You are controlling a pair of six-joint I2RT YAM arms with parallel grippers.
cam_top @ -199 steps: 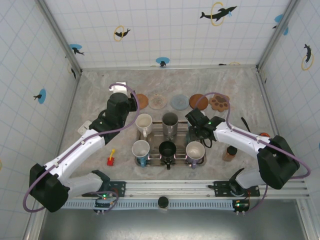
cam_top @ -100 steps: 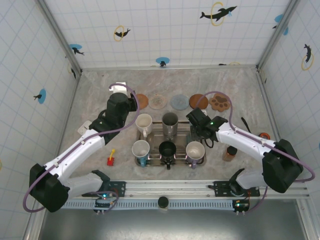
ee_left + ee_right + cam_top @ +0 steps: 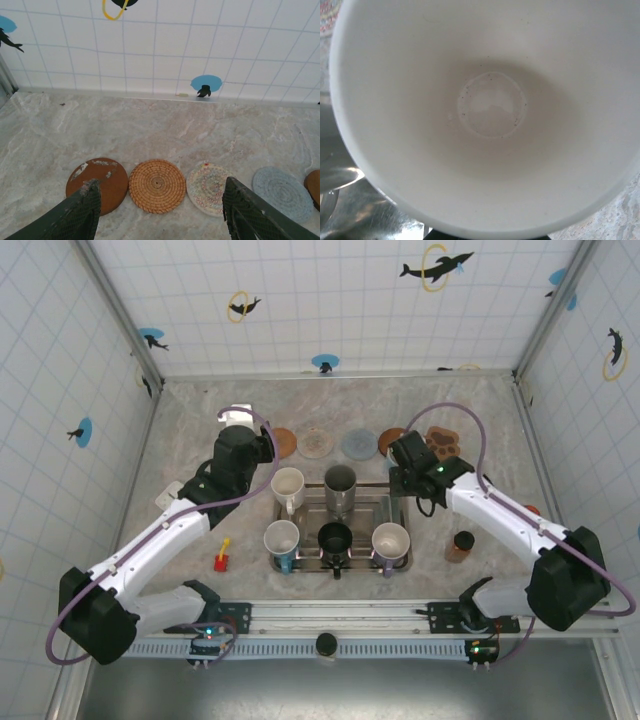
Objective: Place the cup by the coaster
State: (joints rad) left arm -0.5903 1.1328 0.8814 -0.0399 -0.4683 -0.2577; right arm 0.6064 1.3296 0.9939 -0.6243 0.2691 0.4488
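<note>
A white cup (image 3: pixel 490 100) takes up the right wrist view, seen from above into its bare inside, with my right gripper shut on it. From above, the right gripper (image 3: pixel 408 460) hangs past the tray's far right corner, over a brown coaster (image 3: pixel 390 438) and next to a paw-shaped coaster (image 3: pixel 441 444); the arm hides the cup there. The row runs on leftward with a blue-grey coaster (image 3: pixel 358 444), a pale one (image 3: pixel 316 443) and a woven one (image 3: pixel 284 442). My left gripper (image 3: pixel 161 184) stands open to the left of the woven coaster (image 3: pixel 157 186), nothing between its fingers.
The metal tray (image 3: pixel 378 505) holds a white mug (image 3: pixel 288 483), a steel cup (image 3: pixel 340 483), a white-and-blue cup (image 3: pixel 281 538), a black cup (image 3: pixel 334 537) and a white cup (image 3: pixel 390 538). A small red and yellow object (image 3: pixel 221 560) lies left of the tray, a brown bottle (image 3: pixel 460 545) right of it.
My right gripper has carried the white cup from the tray's far right corner away toward the coaster row. The left arm has not moved.
</note>
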